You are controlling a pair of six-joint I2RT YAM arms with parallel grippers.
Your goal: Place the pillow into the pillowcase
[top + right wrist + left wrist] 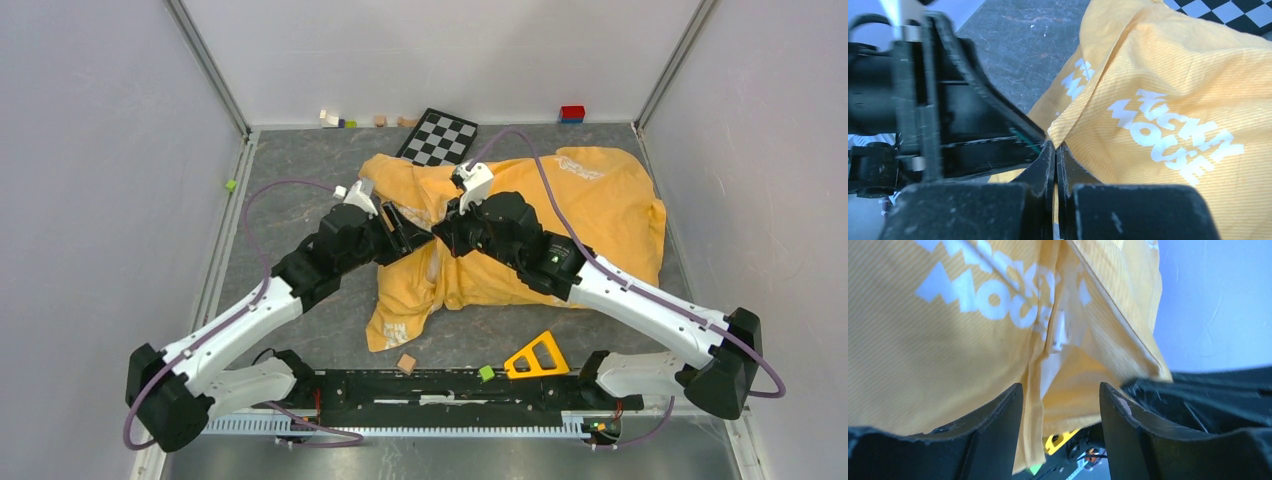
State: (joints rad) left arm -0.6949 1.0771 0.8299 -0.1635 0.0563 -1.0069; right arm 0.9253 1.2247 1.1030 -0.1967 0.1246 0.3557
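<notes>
- Lettering in white on the orange-yellow pillowcase (1168, 75) reads "MOUSE", with what looks like "MICKEY" above it.
- We see the pillowcase bulging plump at the middle of the table (300, 215), just before the checkerboard (440, 137).
- Our right gripper (1056, 150) pinches a pillowcase edge.
- Our left gripper (1060, 387) gapes, with fabric hanging between its jaws.

Pale grey walls (80, 150) enclose a dark mottled tabletop (300, 150)
</notes>
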